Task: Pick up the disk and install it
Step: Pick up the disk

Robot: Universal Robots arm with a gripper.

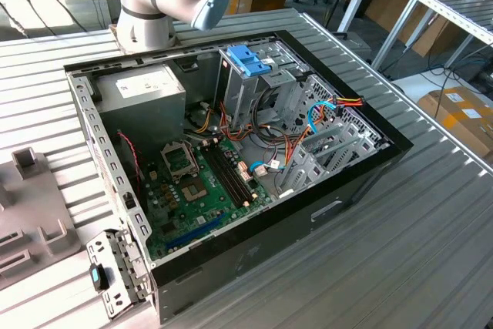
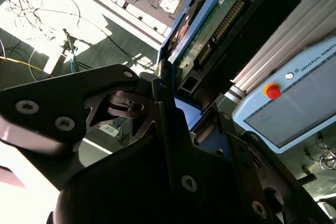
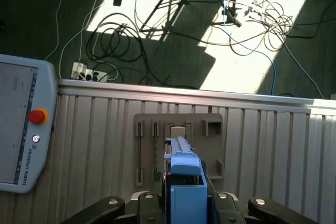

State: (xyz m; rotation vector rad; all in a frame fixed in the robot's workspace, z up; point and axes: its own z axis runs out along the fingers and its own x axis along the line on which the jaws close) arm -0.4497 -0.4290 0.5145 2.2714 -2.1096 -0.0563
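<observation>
In the first wrist view my gripper point(image 3: 185, 205) is shut on the disk point(image 3: 184, 174), which I see edge-on with its blue plastic rail toward the camera. It hangs above a grey holder plate point(image 3: 210, 135) on the ribbed table. In the second wrist view the disk point(image 2: 210, 30) shows its green circuit-board side and a blue edge, clamped between the black fingers point(image 2: 163, 103). The open computer case point(image 1: 362, 175) lies on the table in the exterior view, with a metal drive cage topped by a blue handle point(image 1: 248, 59) near its far side.
The arm's base point(image 1: 154, 5) stands behind the case. A grey power-supply box point(image 1: 142, 86) and the motherboard point(image 1: 192, 182) fill the case's other half. A grey holder point(image 1: 31, 206) lies at the exterior view's left. A teach pendant point(image 3: 21, 129) rests on the table edge; cables cover the floor point(image 3: 157, 19).
</observation>
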